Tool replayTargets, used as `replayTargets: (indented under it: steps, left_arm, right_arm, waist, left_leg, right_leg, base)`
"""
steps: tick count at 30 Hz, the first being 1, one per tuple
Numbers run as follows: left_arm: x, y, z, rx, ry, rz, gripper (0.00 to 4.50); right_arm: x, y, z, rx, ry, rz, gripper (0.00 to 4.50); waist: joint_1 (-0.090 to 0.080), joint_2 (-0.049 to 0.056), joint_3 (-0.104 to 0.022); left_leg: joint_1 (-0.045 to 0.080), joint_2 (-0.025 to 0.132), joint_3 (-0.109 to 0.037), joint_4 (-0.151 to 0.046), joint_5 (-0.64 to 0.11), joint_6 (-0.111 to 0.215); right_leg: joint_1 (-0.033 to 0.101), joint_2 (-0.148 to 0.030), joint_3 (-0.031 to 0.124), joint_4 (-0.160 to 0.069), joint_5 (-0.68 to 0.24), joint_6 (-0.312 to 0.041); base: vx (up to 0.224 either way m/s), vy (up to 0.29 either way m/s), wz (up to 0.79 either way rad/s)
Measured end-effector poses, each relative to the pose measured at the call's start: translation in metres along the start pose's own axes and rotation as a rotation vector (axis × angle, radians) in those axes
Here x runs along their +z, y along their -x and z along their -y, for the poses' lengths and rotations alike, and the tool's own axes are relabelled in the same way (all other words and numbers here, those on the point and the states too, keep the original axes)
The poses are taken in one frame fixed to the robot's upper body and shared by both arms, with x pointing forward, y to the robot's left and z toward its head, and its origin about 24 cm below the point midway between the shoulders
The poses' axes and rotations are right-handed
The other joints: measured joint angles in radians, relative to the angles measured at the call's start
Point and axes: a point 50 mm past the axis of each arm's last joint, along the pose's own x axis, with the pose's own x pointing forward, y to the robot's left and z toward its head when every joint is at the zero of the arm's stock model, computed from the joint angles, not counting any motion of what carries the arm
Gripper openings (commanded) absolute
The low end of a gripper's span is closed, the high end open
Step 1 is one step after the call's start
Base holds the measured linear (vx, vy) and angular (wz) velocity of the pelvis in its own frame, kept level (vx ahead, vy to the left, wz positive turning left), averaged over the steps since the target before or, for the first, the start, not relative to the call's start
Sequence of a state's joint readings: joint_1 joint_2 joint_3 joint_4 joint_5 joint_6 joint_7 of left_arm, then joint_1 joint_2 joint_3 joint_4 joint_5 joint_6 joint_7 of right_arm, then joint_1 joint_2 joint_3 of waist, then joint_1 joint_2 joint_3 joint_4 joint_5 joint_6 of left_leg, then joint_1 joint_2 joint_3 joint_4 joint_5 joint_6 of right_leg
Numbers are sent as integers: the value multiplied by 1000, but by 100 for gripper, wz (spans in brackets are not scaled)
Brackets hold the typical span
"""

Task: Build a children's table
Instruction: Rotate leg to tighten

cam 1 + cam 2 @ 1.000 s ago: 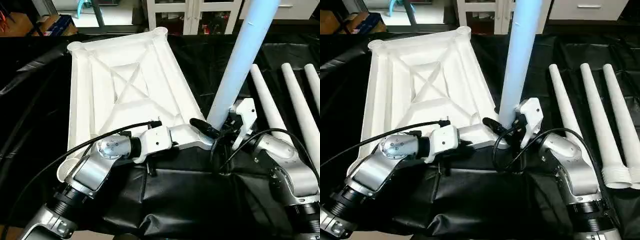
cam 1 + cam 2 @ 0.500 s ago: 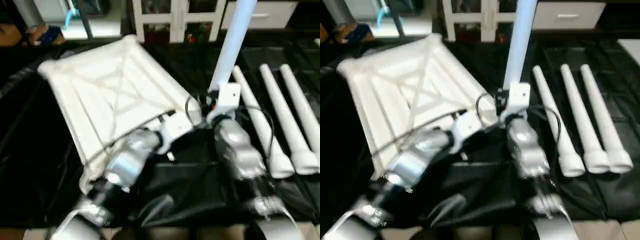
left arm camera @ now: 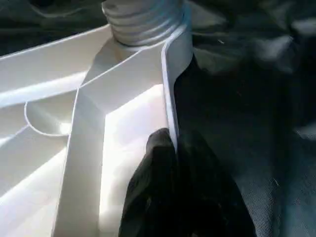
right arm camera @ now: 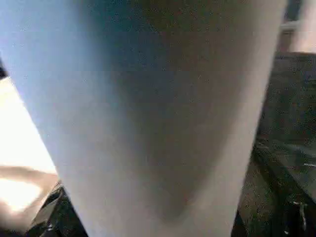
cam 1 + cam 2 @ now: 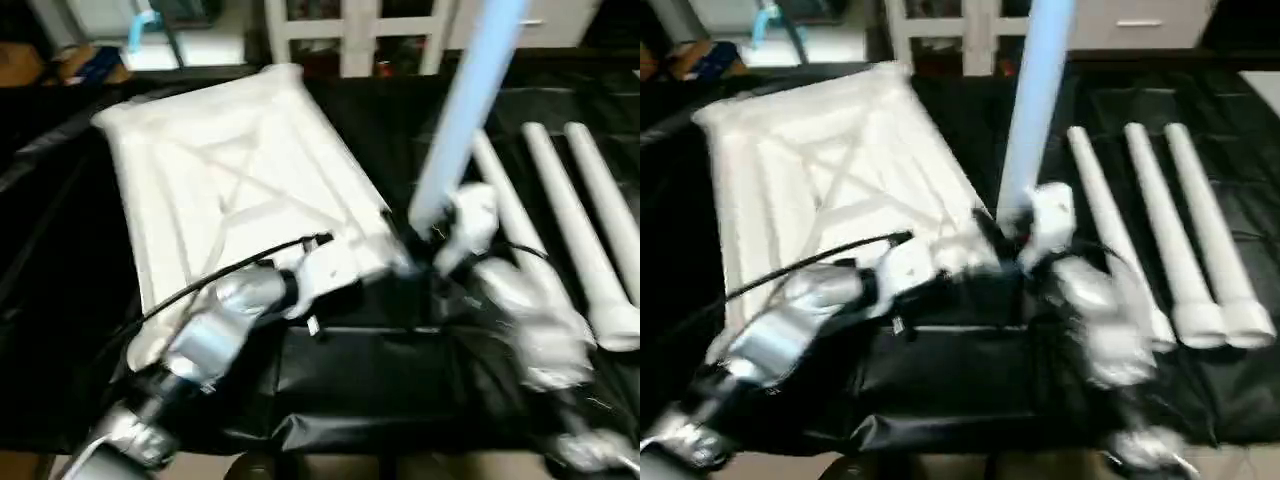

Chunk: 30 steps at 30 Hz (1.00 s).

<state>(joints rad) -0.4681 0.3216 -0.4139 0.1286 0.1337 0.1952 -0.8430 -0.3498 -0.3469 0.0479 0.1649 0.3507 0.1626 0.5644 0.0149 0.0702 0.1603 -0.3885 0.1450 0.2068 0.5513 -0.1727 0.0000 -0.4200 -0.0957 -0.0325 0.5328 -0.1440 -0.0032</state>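
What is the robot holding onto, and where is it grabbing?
The left claw pinches the table top by its thin edge wall near the corner socket where the upright leg stands. Whether the right claw holds that leg cannot be told.

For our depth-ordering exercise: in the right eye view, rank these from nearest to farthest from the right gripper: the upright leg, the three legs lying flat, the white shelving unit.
1. Upright leg, right at the right gripper.
2. Three lying legs, to its right.
3. White shelving unit, at the far back.

The upright leg (image 5: 462,110) runs off the frame's top edge. Its foot, at right of centre, is hidden behind the blurred right pincer (image 5: 432,238), whose fingers cannot be made out.
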Motion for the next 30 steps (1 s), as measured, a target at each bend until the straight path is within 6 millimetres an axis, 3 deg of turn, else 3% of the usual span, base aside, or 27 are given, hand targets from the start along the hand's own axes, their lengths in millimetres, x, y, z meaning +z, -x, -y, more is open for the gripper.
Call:
replayTargets:
  steps: [3,6,12,25,29,30]
  left_arm:
    - [0,5,4,-53,-7,22,0]
    - [1,8,5,-74,-20,34,0]
    - [1,12,3,-77,-33,35,0]
    - [-1,13,3,-75,-24,39,0]
    - [-1,13,4,-76,-22,37,0]
    - [-2,13,4,-73,-19,32,0]
  right_arm:
    - [7,18,1,103,41,-27,360]
    - [13,26,1,154,74,-35,389]
    - [20,34,3,175,93,-42,399]
    - [20,38,1,208,56,-45,286]
    - [19,38,-1,214,46,-48,273]
    - [18,36,-2,197,39,-47,249]
  waist:
    - [15,3,1]
    - [23,4,0]
    - [20,5,0]
    - [16,5,0]
    - [16,5,0]
    - [15,4,0]
  left_leg:
    - [2,1,11,0,0,0]
    - [-4,3,17,2,4,6]
    - [-8,5,17,4,3,6]
    - [-7,5,17,5,3,6]
    - [-7,5,17,6,3,6]
    - [-6,5,17,6,3,6]
  right_leg:
    - [-5,1,15,15,8,-6]
    - [-16,1,19,25,1,4]
    - [-20,2,17,28,-4,5]
    - [-18,2,18,28,-4,5]
    - [-18,2,18,28,-4,5]
    - [-18,2,18,28,-4,5]
  base:
    - [69,-27,12]
    - [71,-19,3]
    - [19,-3,0]
    - [0,0,0]
    - [0,0,0]
    - [0,0,0]
